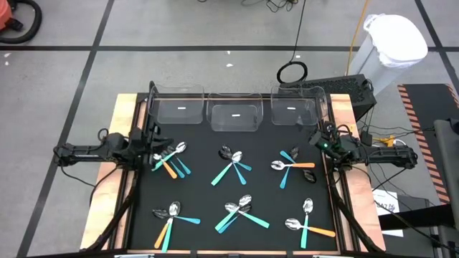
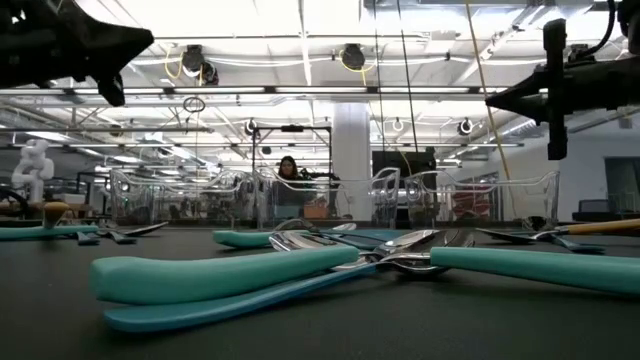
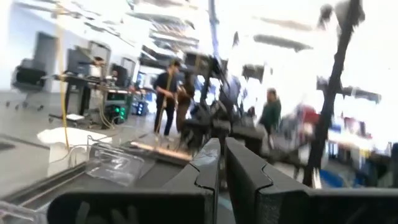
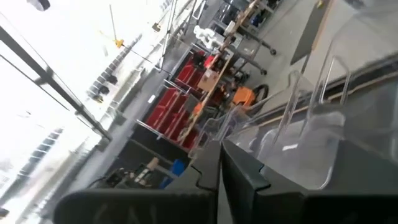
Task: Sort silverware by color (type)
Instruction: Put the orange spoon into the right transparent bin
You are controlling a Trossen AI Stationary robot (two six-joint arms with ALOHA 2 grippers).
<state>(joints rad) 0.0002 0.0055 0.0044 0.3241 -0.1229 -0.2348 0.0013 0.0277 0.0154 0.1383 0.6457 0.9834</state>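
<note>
A: List the table, left to right, from overhead.

B: Left gripper (image 1: 148, 143), at the nine o'clock edge of the black mat (image 1: 208, 193), fingers closed on nothing, raised above the surface. Just beside it, a cluster of spoons (image 1: 171, 159) with teal, blue and orange handles.

A: Below that?

B: At seven o'clock on the mat, a second cluster (image 1: 171, 217), one orange handle among teal and blue.

A: The middle?

B: Two clusters: one near the centre (image 1: 232, 166), teal and blue handles fanned out; one at six o'clock (image 1: 240, 212), the same colours, heads overlapping.

A: The right side?

B: A cluster at three o'clock (image 1: 292, 168) with an orange handle lying across; another at five o'clock (image 1: 307, 224), orange handle pointing toward the edge.

A: The bins?

B: Three clear plastic bins along the twelve o'clock edge: left (image 1: 177, 107), middle (image 1: 234, 115), right (image 1: 294, 109). None holds a utensil.

A: Right gripper?

B: Right gripper (image 1: 316, 137), at the two o'clock corner beside the right bin, fingers shut, holding nothing.

A: Anything beyond?

B: A person (image 2: 288, 170) shows far behind the bins in the low view.
</note>
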